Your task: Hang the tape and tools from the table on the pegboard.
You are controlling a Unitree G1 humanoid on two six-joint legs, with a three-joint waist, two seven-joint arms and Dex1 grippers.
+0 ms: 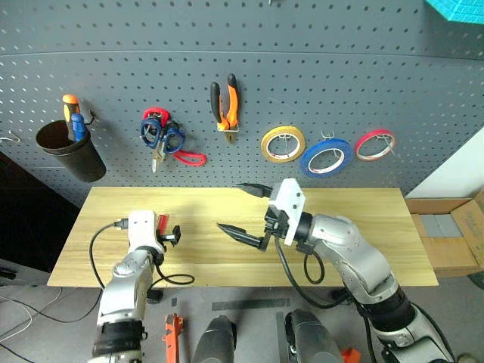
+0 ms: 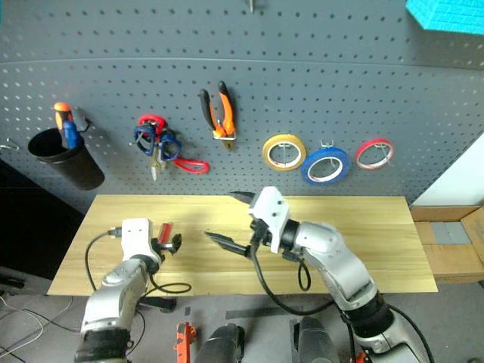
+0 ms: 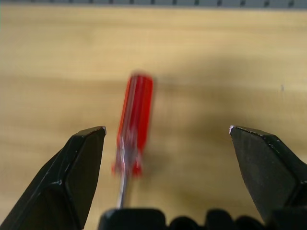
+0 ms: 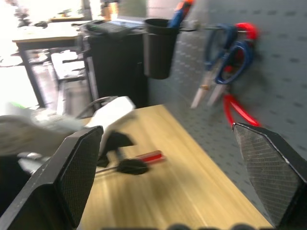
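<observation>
A slim red-handled screwdriver [image 3: 134,115] lies on the light wood table [image 1: 363,227] near its left end. My left gripper [image 1: 168,231] is low over it and open, and the screwdriver [image 1: 161,222] sits between the fingers [image 3: 81,158], closer to one of them. My right gripper [image 1: 240,207] hovers open and empty above the table's middle, pointing left toward the screwdriver [image 4: 148,156]. On the dark pegboard [image 1: 363,68] hang the blue-handled scissors [image 1: 162,138], the orange-and-black pliers [image 1: 225,106] and the blue tape [image 1: 327,157].
A black cup [image 1: 69,147] with orange-and-blue screwdrivers hangs at the board's left. Red-handled scissors [image 1: 189,157] hang with the blue ones. A yellow roll [image 1: 283,144] and a red roll [image 1: 375,144] flank the blue tape. A cardboard box [image 1: 446,234] sits right of the table.
</observation>
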